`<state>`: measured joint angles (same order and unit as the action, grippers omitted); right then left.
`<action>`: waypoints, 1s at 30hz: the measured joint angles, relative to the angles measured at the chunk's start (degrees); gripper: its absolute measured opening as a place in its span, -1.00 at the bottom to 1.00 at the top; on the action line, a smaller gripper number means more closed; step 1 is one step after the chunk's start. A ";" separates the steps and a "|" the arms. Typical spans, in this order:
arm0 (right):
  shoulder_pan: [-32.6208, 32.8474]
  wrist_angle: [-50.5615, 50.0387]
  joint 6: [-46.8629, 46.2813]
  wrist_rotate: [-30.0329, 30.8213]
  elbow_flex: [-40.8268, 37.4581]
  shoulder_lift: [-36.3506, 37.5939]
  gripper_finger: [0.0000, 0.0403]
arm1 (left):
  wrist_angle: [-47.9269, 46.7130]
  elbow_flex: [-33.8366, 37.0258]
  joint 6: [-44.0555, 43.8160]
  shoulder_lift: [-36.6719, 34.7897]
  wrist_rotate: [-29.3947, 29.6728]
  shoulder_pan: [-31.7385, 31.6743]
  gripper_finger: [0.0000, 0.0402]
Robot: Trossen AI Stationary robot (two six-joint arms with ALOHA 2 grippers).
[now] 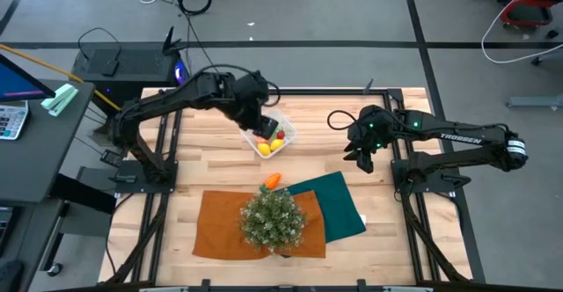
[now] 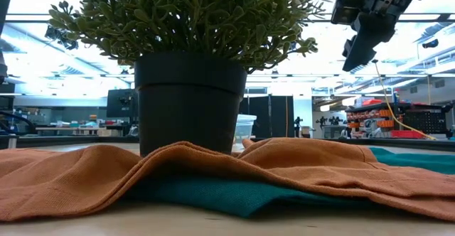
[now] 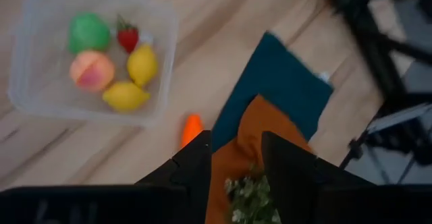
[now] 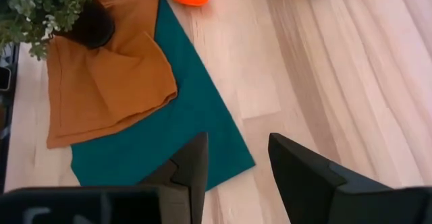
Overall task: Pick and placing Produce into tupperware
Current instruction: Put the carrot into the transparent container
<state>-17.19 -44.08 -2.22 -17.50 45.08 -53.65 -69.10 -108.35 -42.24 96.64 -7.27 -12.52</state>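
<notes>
Carrot (image 1: 273, 180) lies on the counter (image 1: 387, 239) just beyond the tupperware (image 1: 272, 137), below the left claw (image 3: 233, 163), nearer it than the right. Left claw hovers part-open, empty; right claw (image 4: 236, 163) likewise.

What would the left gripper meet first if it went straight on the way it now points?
Probably the orange cloth, right by the plant: in its wrist view the left gripper has both straight ahead between its open fingers. The carrot lies just to one side. Depth is hard to judge.
</notes>
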 joint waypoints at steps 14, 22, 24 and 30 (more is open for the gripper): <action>-0.28 -2.61 0.91 -0.04 0.00 -0.02 -0.39 | -6.32 0.04 -4.57 12.34 5.08 6.26 -0.21; -0.28 -7.06 0.66 -0.04 0.02 -0.02 -0.39 | -1.94 0.02 0.69 15.21 9.29 8.48 -0.22; -0.28 -7.68 -0.35 -0.05 0.02 -0.02 -0.39 | 0.67 0.02 1.94 16.19 9.57 7.91 -0.22; -0.28 -8.49 -3.61 -0.11 0.02 -0.02 -0.39 | 1.29 0.04 5.74 19.66 8.74 6.04 -0.22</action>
<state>-17.47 -52.57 -5.83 -17.61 45.10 -53.67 -67.81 -108.31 -36.50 116.29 1.48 -6.48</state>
